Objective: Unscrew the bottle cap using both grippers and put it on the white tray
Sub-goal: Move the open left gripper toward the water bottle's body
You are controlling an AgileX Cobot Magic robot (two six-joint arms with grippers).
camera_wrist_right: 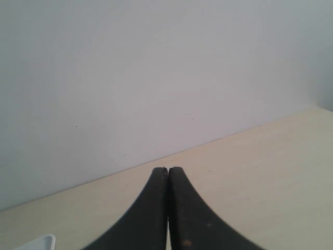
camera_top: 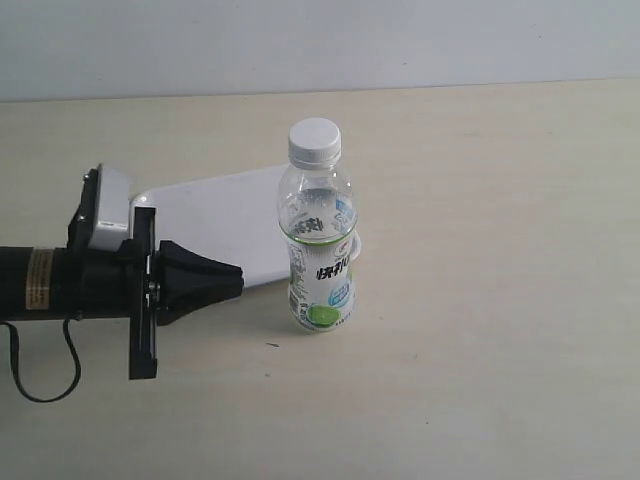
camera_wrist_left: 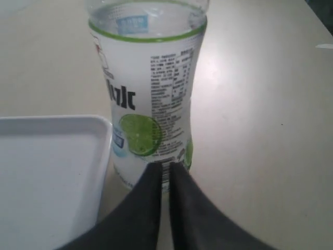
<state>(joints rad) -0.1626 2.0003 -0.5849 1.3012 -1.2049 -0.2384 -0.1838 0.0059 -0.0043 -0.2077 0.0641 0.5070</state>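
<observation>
The bottle stands upright on the table with its white bottle cap screwed on. Behind it and to its left lies the white tray. My left gripper lies level, low over the table, pointing at the bottle's lower part from the left, a short way off. In the left wrist view its jaws stand parted by a narrow slit with nothing between them, just before the bottle's label. My right gripper is shut and empty, facing the wall; the exterior view does not show it.
The tray's corner sits beside the bottle in the left wrist view. A black cable loops under the left arm. A pale wall runs along the table's far edge. A white corner shows low in the right wrist view.
</observation>
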